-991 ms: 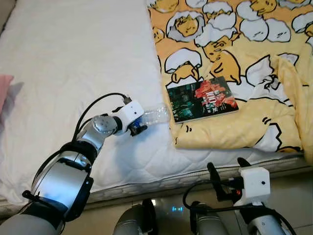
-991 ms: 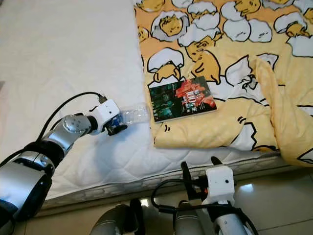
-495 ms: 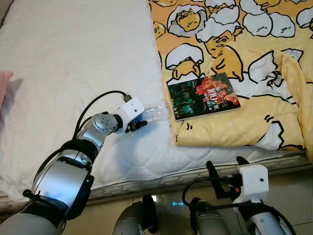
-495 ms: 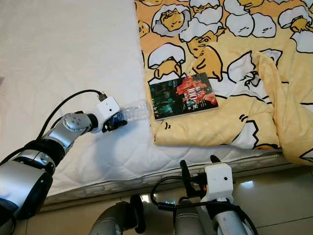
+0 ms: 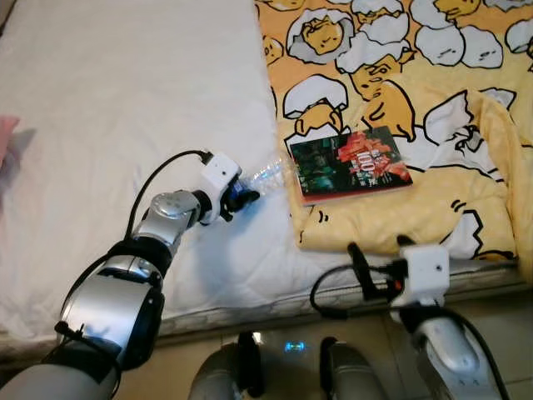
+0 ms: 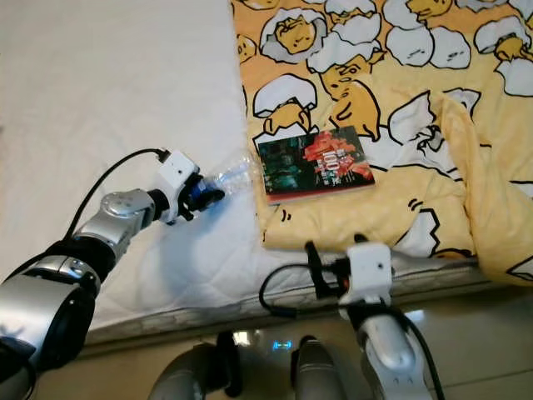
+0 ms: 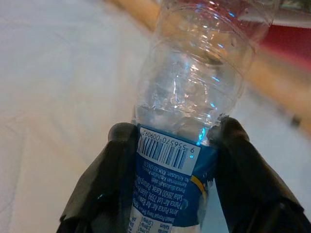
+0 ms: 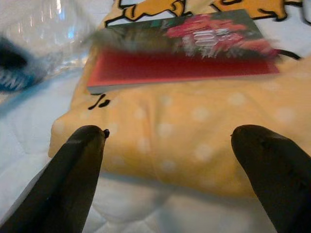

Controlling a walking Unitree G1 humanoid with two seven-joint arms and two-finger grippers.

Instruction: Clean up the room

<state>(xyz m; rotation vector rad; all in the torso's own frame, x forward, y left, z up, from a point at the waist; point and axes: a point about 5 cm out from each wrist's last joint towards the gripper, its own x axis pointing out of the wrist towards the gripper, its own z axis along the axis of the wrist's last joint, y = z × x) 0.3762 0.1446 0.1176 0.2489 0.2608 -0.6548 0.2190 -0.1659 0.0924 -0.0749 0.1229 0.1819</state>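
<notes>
One bottle (image 5: 265, 177), one book (image 5: 351, 162) and one blanket (image 5: 400, 100) lie on the white mattress (image 5: 108, 108) in my head views, and I take the book as my landmark. My left gripper (image 5: 239, 197) reaches over the mattress and has its two fingers closed round the labelled end of the clear plastic bottle, which lies on its side with its far end just beside the book's near corner, at the blanket's edge. The book rests flat on the yellow cartoon-print blanket. My right gripper (image 5: 358, 260) hangs below the book, by the mattress edge, over the blanket's near edge. A pink thing (image 5: 7, 133) shows at the edge of the left eye view, well apart from the book.

My left wrist view adds what the head views are too small to give: the two black fingers (image 7: 114, 165) press on either side of the bottle's (image 7: 194, 92) blue label with its barcode, and the bare ribbed plastic runs on towards the book's red edge.

My right wrist view looks along my spread fingers (image 8: 80, 160), which hold nothing. Between them lies the blanket's (image 8: 194, 126) folded edge, and on it the book (image 8: 194, 53) with its red side facing me. The bottle (image 8: 43, 34) shows blurred just beside the book's corner.
</notes>
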